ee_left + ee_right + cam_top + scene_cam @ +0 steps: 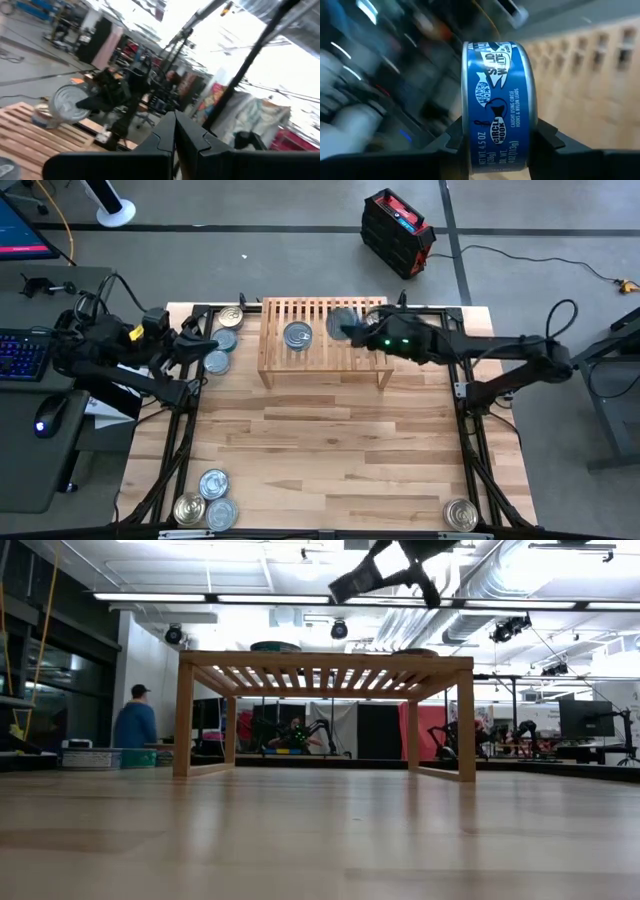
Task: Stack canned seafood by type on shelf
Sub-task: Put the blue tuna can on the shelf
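The shelf is a light-wood slatted rack at the table's far middle, also seen in the low view. Two tins lie flat on its slats. My right gripper hovers over the shelf's right half, shut on a blue-labelled tin. The low view shows it well above the shelf top. My left gripper is shut and empty. It waits at the table's far left beside three tins. My right gripper pinches the blue tin between its two fingers, one finger on each flat face. The labelled side wall faces the wrist camera. The tin is held with a flat face up and lifted clear above the shelf.
Three tins sit in the near left corner and one in the near right corner. The table's middle is bare wood. A keyboard and mouse lie off the table to the left. A person stands in the room behind.
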Available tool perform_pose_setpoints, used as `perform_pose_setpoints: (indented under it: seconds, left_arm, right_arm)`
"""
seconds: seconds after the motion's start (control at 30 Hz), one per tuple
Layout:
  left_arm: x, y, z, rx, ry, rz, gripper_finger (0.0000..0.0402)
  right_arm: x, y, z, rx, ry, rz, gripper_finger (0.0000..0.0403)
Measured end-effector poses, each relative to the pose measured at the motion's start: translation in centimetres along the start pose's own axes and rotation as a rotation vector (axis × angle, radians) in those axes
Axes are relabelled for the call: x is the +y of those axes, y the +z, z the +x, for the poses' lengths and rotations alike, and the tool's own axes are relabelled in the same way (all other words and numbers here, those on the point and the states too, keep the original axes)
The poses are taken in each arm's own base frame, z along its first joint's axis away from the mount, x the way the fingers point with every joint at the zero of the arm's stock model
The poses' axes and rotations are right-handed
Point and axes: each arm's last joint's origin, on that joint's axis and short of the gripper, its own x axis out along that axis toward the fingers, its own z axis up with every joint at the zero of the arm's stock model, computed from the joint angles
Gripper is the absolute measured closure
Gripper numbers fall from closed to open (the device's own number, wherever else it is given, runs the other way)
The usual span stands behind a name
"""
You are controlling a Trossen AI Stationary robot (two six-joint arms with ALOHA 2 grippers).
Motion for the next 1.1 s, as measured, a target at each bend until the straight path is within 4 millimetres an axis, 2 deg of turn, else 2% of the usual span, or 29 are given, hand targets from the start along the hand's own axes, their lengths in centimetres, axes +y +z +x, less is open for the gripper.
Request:
perform_pose_setpoints:
  seconds: [0.17,0.3,0.4,0.6,0.87,1.1]
  left_arm:
    - [0.1,0.1,0.0,-0.025,0.047,0.0,0.0402]
    - [0.1,0.1,0.0,-0.025,0.048,-0.015,0.0402]
    - [0.1,0.1,0.0,-0.026,0.047,-0.025,0.0401]
    - [0.1,0.1,0.0,-0.026,0.048,-0.019,0.0401]
    - [0.2,0.0,0.0,-0.02,0.051,0.01,0.0401]
    - [0.2,0.0,0.0,-0.019,0.051,0.013,0.0402]
  right_arm:
    - [-2.6,-2.4,2.8,-0.098,-0.071,0.146,0.0291]
    - [-2.1,-3.3,4.9,-0.102,-0.102,0.188,0.0291]
    - [-2.0,-3.4,5.9,-0.106,-0.189,0.171,0.0291]
    - [-1.5,-2.4,5.4,-0.055,-0.374,0.104,0.0289]
    - [-1.3,-1.6,5.2,0.003,-0.411,0.106,0.0183]
    - [-2.2,-1.9,4.9,0.089,-0.477,0.093,0.0167]
